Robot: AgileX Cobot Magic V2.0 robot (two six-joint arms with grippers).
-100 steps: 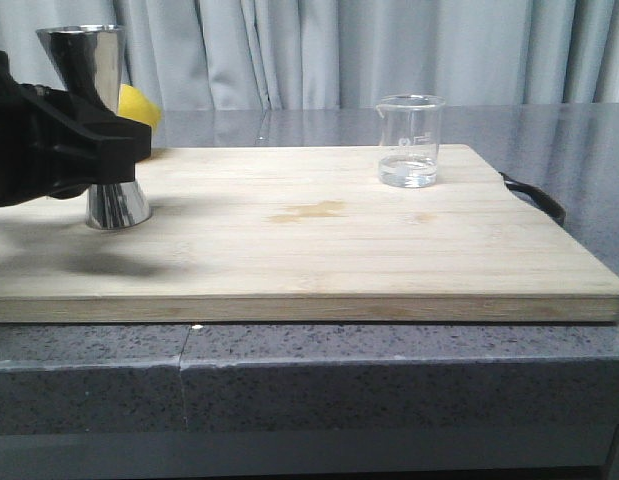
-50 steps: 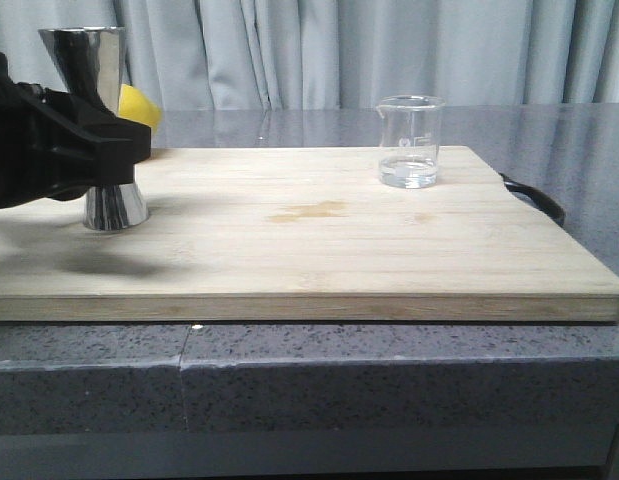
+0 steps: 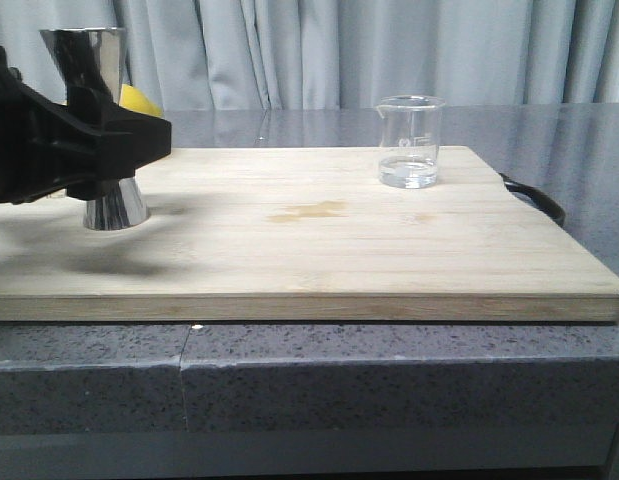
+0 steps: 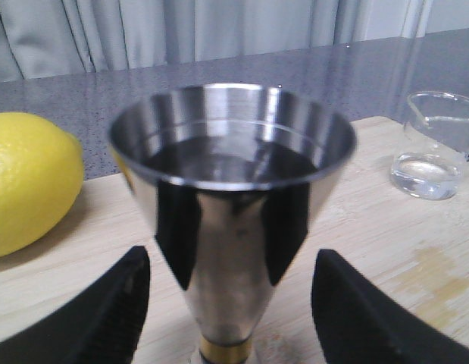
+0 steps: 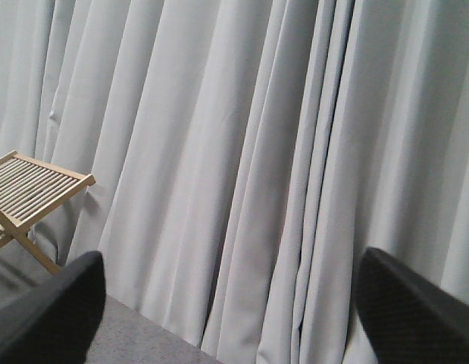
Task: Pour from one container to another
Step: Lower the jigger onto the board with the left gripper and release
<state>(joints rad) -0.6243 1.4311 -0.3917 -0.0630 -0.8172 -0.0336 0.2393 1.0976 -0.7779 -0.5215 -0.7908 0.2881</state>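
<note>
Pale bamboo makes up the cutting board (image 3: 319, 235), which lies flat on a speckled grey stone counter (image 3: 389, 380) in front of grey curtains (image 3: 389, 50). The left gripper (image 4: 228, 318) comes in low from the board's left end; its 2 black fingers (image 4: 90, 318) are spread wide, 1 on each side of the jigger's waist, with clear gaps to the steel, so it holds nothing. The steel jigger (image 3: 101, 125) stands upright on the left part of the board, between those fingers, its brass waist just visible in the left wrist view. A yellow lemon (image 4: 29, 182) lies just behind it. The glass beaker (image 3: 410, 140) stands upright well apart, on the right rear part of the board, with a little clear liquid in its bottom. The right gripper (image 5: 230, 303) shows only 2 fingertips set far apart against the curtains, holding nothing, near a folding wooden rack (image 5: 26, 197).
</note>
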